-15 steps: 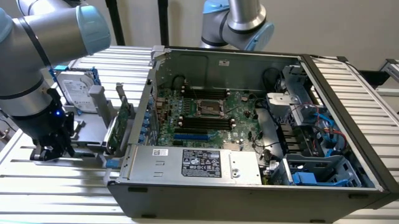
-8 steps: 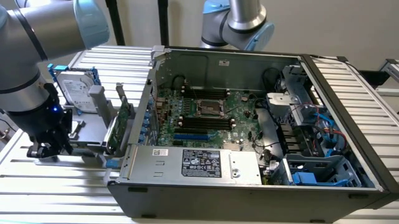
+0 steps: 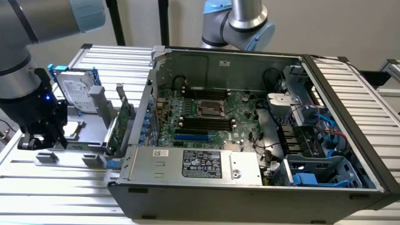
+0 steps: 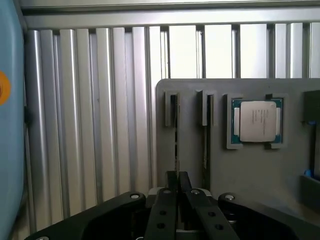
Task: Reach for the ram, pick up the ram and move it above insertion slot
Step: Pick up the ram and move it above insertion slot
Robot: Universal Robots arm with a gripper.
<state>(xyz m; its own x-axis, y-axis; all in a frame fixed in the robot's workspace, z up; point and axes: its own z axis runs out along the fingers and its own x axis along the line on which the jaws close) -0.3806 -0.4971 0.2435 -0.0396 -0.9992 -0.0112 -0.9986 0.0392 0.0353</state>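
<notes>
Gripper (image 4: pixel 177 175) clamps the ram (image 4: pixel 176 131), upright on edge above the grey holder (image 4: pixel 191 150), well outside the computer case (image 3: pixel 250 199).

You're watching the ram (image 4: pixel 176 142) hiding its near end behind the gripper (image 4: pixel 176 175), the arm (image 3: pixel 16 75) being cropped at the upper left corner of the exterior view

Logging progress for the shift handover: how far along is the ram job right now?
Done: the reach. The gripper is down at the gray holder, and it appears closed on the edge of the ram.
In hand: the ram, upright out of its holder groove, the lift begun.
Not yet done: the move above the insertion slot on the motherboard inside the open case.
</notes>
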